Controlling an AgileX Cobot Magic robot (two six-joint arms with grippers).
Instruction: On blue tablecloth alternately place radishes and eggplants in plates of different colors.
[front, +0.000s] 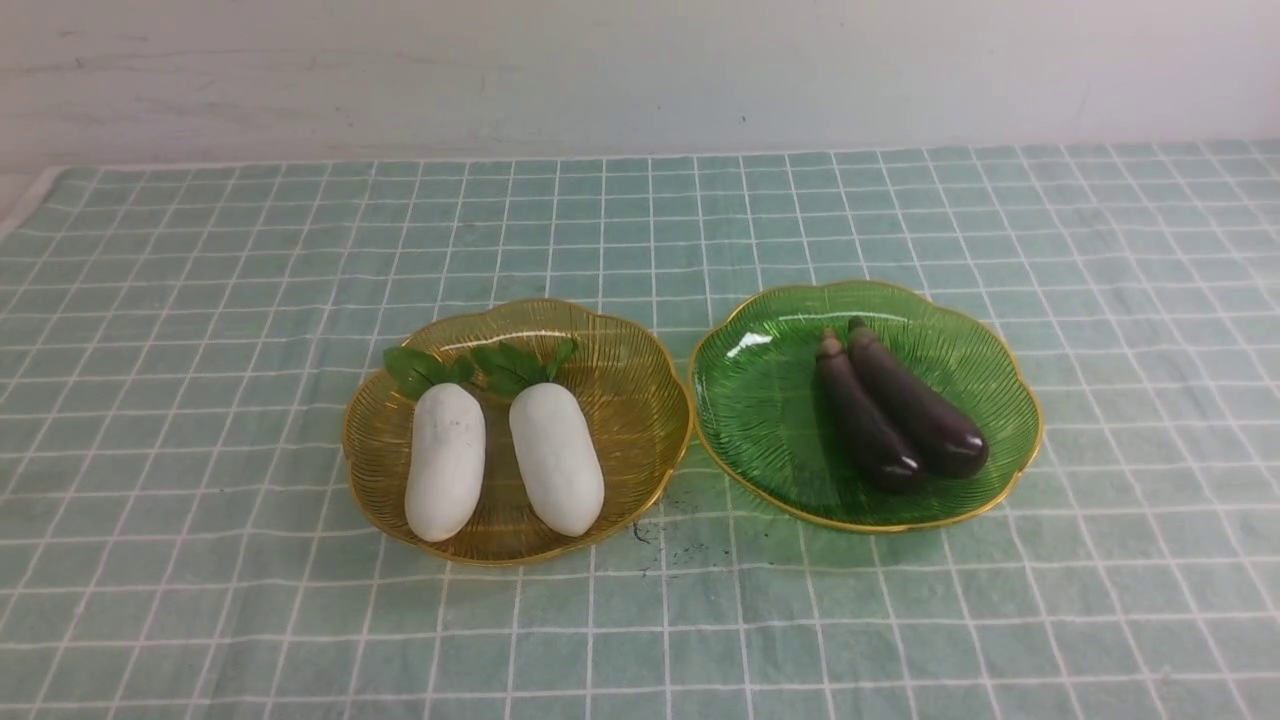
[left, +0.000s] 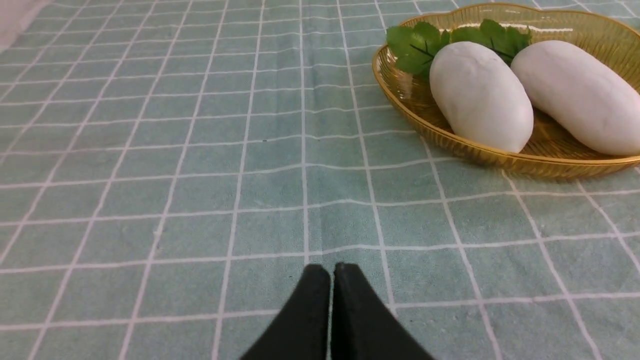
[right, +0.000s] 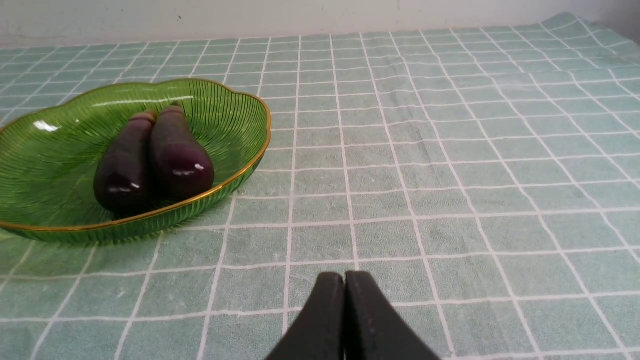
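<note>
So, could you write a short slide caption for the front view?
Two radishes in the amber plate, two eggplants in the green plate, on the blue tablecloth.

We see two plates side by side on the tablecloth (front: 200, 300). The left plate (front: 640, 370) holds two radishes (front: 445, 460) lying side by side; the right plate (front: 760, 400) holds two eggplants (front: 915, 405) touching.

Background: a plain off-white wall (front: 640, 70) runs straight across the far edge of the covered table, its surface marked by faint scuffs and a few small dark specks. Lighting is soft and even, casting only weak shadows.
</note>
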